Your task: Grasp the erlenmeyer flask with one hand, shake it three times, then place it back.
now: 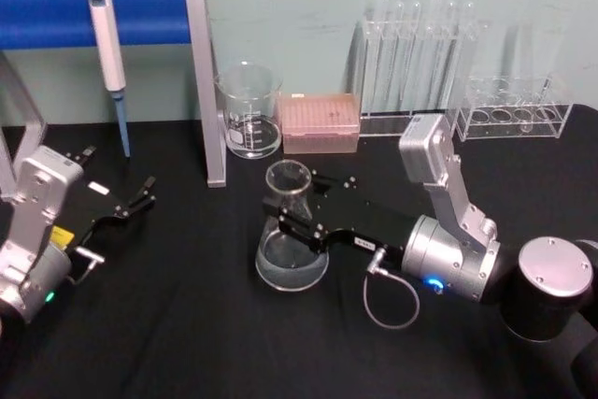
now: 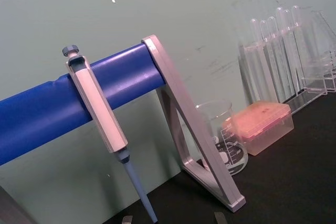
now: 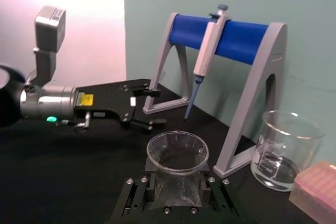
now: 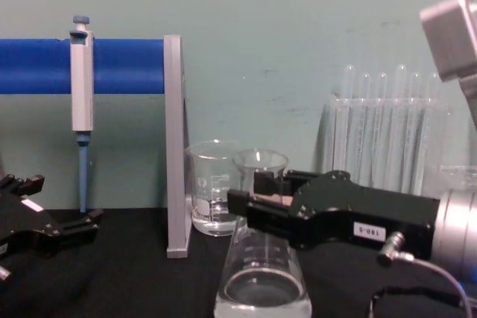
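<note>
The right end effector [image 1: 301, 203] reaches in from the robot's right, low over the black table [image 1: 187, 334]. Its two black fingers are pressed against the neck of the erlenmeyer flask [image 1: 291, 261], one on the far side and one on the near side. In the right wrist view the flared rim stands just above the fingers, with the neck pinched between their pads. The flask is held upright near the middle of the table, its wide base up off the cloth. A little clear liquid lies in the bottom (the chest view shows it as a shallow layer). A small white number label [image 4: 368, 230] sits on the side of this end effector's black body, and a grey cable [image 1: 388, 301] loops out beside its silver wrist.

The left end effector [image 1: 140, 195] sits low at the robot's left, well apart from the flask, its fingers spread with nothing between them.

Behind the flask, towards the wall, a glass beaker [image 1: 249, 111] stands just beside a pink tip box [image 1: 320, 122]. To the left of the beaker a pipette [image 1: 107, 44] hangs on the blue bar of a stand [image 1: 204, 81]. To the right of the box a clear rack [image 1: 416, 53] holds a row of upright test tubes, and a second, lower rack stands farther right
</note>
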